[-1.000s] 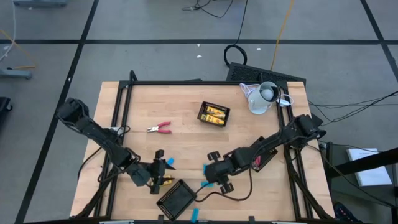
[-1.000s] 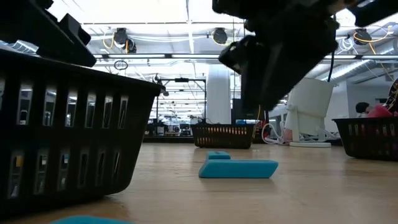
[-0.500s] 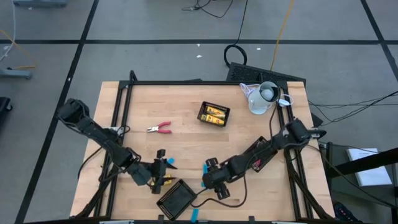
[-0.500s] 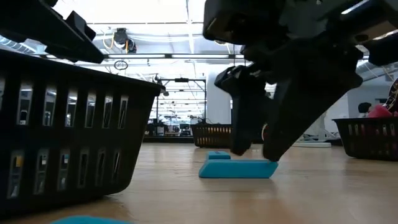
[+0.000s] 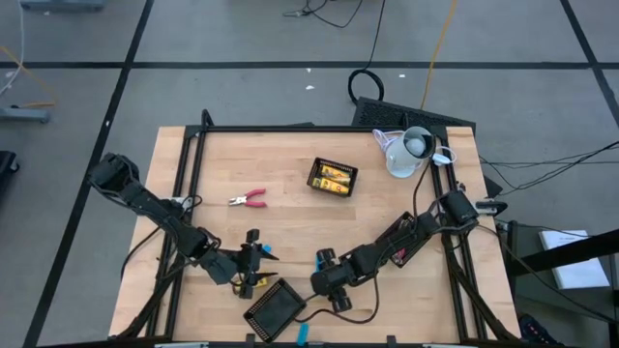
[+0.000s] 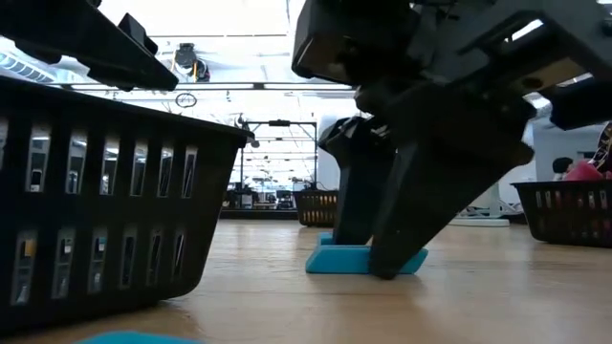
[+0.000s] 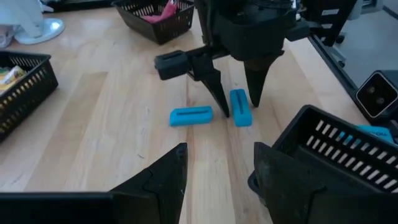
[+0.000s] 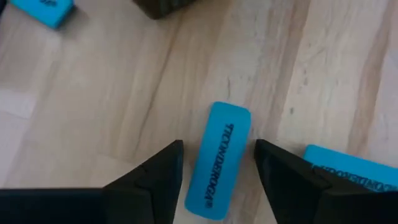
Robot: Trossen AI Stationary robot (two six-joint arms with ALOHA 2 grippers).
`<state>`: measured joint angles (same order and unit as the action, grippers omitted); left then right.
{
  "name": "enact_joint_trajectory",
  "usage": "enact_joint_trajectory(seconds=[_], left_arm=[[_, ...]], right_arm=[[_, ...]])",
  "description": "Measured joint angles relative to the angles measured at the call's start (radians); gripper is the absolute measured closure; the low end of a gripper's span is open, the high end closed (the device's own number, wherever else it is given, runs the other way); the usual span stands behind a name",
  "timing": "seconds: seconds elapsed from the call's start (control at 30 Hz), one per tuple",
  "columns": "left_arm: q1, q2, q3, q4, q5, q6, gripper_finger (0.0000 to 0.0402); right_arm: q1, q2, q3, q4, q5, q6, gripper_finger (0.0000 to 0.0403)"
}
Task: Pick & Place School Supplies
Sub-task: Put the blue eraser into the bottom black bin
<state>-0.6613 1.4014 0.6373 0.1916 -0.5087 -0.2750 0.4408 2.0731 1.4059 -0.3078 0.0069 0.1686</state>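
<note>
Blue oblong piece (image 8: 219, 160) lies on the worktop (image 5: 290, 208) between the lowered right hand's (image 8: 217, 168) spread, ungripping fingers (image 8: 152, 180).

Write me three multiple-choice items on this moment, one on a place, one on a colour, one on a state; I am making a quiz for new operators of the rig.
1. Where is the right gripper?
A. Over the white jug
B. Down at a blue piece on the table
C. Inside a mesh tray

2. What colour are the handles of the scissor-like tool lying alone on the table?
A. Red/pink
B. Green
C. White

3. How do the right gripper's fingers stand?
A. Shut with nothing between them
B. Open, one on each side of the blue piece
C. Hidden from every view

Key: 1 B, the left wrist view shows its fingertips down at the piece beside the near mesh tray; 2 A, seen in the high view; 3 B, the right wrist view shows the piece lying between the spread fingers.
</note>
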Motion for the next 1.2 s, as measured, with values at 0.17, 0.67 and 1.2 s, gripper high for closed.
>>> enact_joint_trajectory(seconds=[0.17,0.67,1.2], left_arm=[[0.000,0.000,0.000,0.009,-0.008,0.010,0.0213],[0.001,0.000,0.000,0.020,-0.043,0.046,0.0213],[0.001,0.007,0.000,0.086,-0.039,0.091,0.0213]], right_arm=[[0.008,0.002,-0.001,-0.003,0.069,0.002,0.0295],[0.035,-0.052,-0.007,-0.009,0.191,-0.024,0.0364],[0.008,-0.156,-0.004,0.256,0.285,-0.267,0.0365]])
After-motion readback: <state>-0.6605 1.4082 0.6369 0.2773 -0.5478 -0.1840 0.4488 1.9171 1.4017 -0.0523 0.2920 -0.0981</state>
